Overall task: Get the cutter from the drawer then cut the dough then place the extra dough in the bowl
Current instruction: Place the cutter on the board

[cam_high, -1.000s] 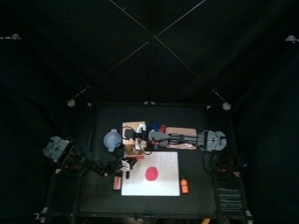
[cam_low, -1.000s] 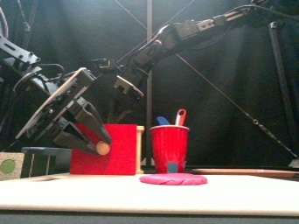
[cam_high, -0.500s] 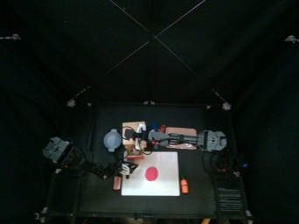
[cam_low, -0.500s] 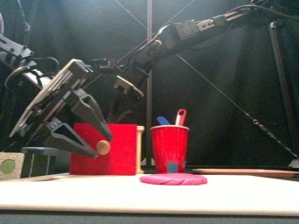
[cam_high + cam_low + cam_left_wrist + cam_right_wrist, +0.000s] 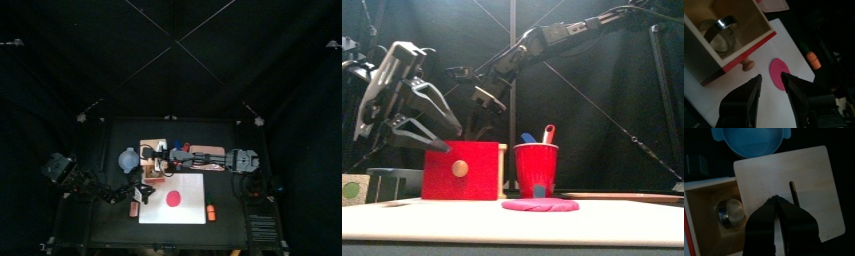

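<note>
**Left fingers spread and empty before the open drawer**

Left fingers (image 5: pixel 749 92) stand well apart and hold nothing. In the front view they hang raised above the surface (image 5: pixel 100 225), clear of everything, up and to the left of the red drawer front (image 5: pixel 462 170). The left wrist view looks between them, down onto the dough (image 5: pixel 779 80) and the drawer's round knob (image 5: pixel 747 65).

Right fingers (image 5: pixel 777 220) are pressed together with no gap showing between them. Their tip rests on the flat top of the wooden box (image 5: pixel 784 173), just beside its slot. They grip no loose thing.

The drawer is pulled out of the box. The metal cutter (image 5: pixel 721 30) lies inside it, untouched and apart from both sets of fingers.

The dough is a flat red disc lying whole on the white board (image 5: pixel 794 52), just in front of the drawer. The blue-grey bowl (image 5: pixel 754 140) sits just beside the box, at the left of the surface in the top view.

A red cup (image 5: pixel 536 168) with a blue knife (image 5: pixel 528 138) and a red knife (image 5: pixel 548 133) stands right of the drawer front in the front view. An orange toy food (image 5: pixel 813 59) lies near the board's edge.
</note>
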You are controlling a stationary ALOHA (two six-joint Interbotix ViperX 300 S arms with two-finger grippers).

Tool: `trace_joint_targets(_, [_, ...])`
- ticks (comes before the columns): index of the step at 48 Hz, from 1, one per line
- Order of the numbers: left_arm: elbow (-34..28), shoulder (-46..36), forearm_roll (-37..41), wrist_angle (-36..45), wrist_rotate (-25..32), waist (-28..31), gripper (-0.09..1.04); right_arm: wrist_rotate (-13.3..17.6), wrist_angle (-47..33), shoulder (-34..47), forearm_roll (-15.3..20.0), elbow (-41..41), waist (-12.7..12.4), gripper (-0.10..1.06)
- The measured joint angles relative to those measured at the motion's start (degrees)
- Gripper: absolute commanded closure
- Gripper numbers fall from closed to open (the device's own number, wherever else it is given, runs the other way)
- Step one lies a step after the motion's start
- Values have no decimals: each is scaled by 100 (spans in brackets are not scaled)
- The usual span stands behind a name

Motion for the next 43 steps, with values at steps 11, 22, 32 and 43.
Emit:
trace_joint_targets(11, [439,-554,668,-791,448,-35,24,9,79,18,18,-88,70,94])
trace_joint_targets(22, [940,-923,1099,-1661,1239,-35,32,0,141,-105,18,-123,202,94])
trace_joint_targets(32, [1187,-1178,1371,-1890,2074,62,33,0,53,-492,26,-105,448,94])
trace_joint_targets(43, [1310,-1230,1336,-1881,2751,387,34,-79,26,-738,26,193,721,75])
